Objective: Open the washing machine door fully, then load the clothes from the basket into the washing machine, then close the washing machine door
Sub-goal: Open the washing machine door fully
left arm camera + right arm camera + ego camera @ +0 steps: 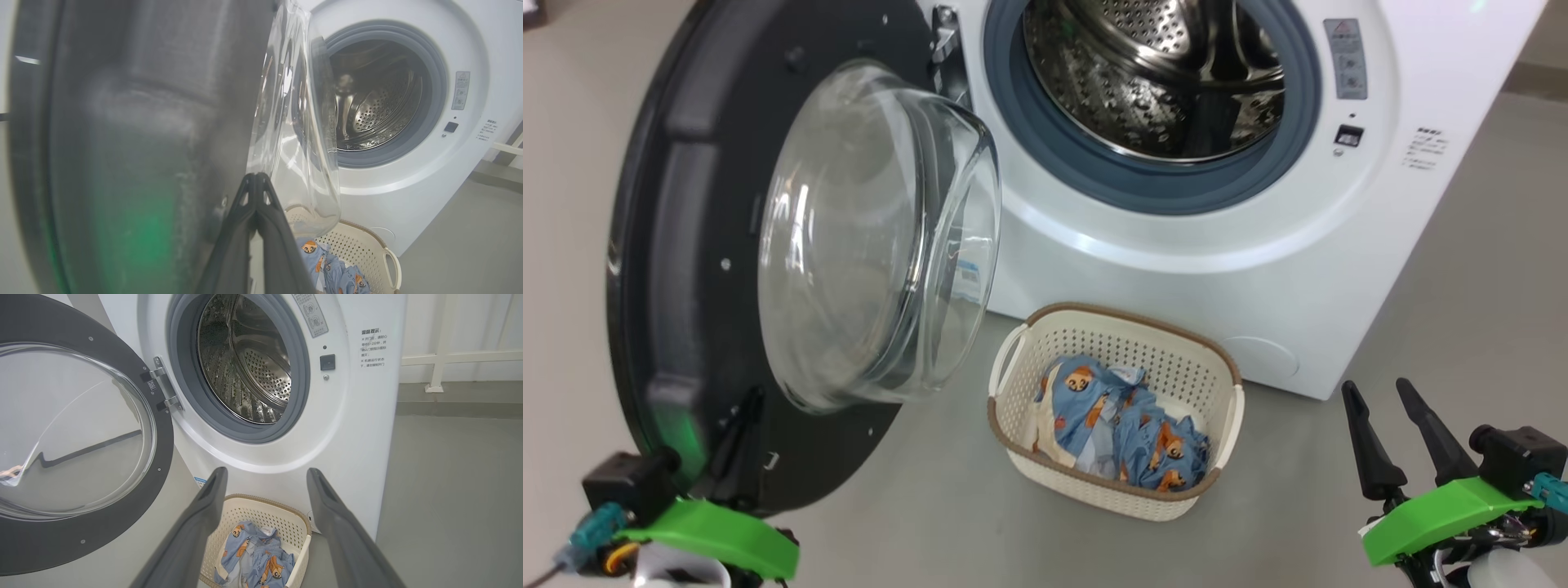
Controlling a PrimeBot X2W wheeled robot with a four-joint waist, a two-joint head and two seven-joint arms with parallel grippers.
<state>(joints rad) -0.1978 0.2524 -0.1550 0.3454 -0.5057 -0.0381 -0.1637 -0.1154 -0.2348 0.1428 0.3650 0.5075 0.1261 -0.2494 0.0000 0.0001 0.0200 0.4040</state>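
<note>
Two grippers frame the head view. The left gripper point(752, 400) sits low by the washing machine door point(686, 204), its dark fingers pressed together with nothing between them. I read that as a blunt prod for swinging the door wider, not a grasp. The right gripper point(1376, 388) waits at the lower right, fingers spread and empty, well apart from the basket point(1127, 314). The basket stands on the floor point(1462, 286) just in front of the washing machine point(1192, 278), below the drum point(1160, 82), with the clothes point(1119, 425) heaped inside. That seems a sensible spot, since each lift would be short.

From the left wrist view, the closed fingertips point(261, 192) lie close to the door's dark grey inner face, just beside the glass bowl point(302, 122). I can't tell whether they touch it.

From the right wrist view, the spread fingers point(204, 506) point forward at the washing machine's lower front, with the clothes showing between them, not yet lined up for a first grab. The door hangs out on its hinge point(163, 386) clear of the opening, so the way to the bare drum looks free, though I'd judge the door could swing a little wider yet
</note>
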